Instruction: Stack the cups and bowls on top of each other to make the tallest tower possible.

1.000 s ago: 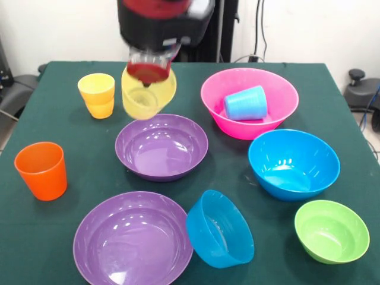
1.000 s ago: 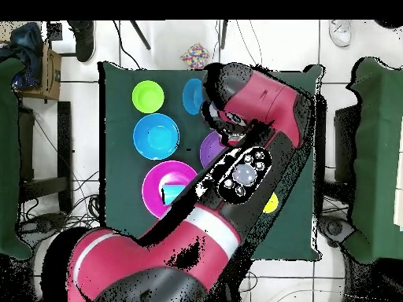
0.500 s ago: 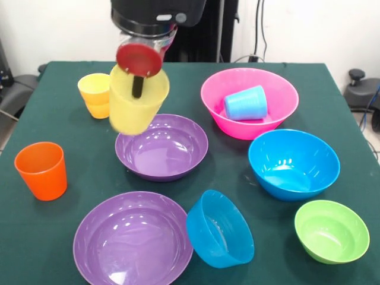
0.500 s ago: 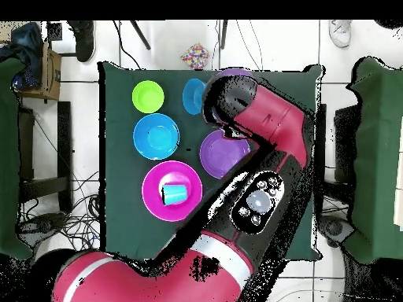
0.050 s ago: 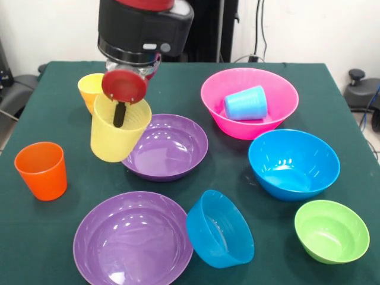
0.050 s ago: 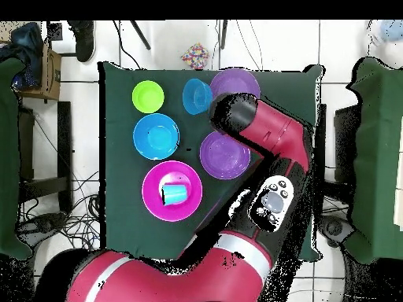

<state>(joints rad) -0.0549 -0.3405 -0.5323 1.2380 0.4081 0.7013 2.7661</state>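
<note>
Orange cup (image 5: 41, 170) upright at table's left edge. Gripper (image 5: 122, 102) grasps pale yellow cup (image 5: 117, 129) by rim, one finger inside, cup lifted and tilted, beside purple bowl (image 5: 165, 146). Light blue cup (image 5: 246, 103) lies in pink bowl (image 5: 249, 101).

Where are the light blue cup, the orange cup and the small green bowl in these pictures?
light blue cup (image 5: 246, 103), front view, on its side wall, lying in the pink bowl
orange cup (image 5: 43, 175), front view, on its outer wall
small green bowl (image 6: 148, 97), overhead view, on its inside bottom
</note>
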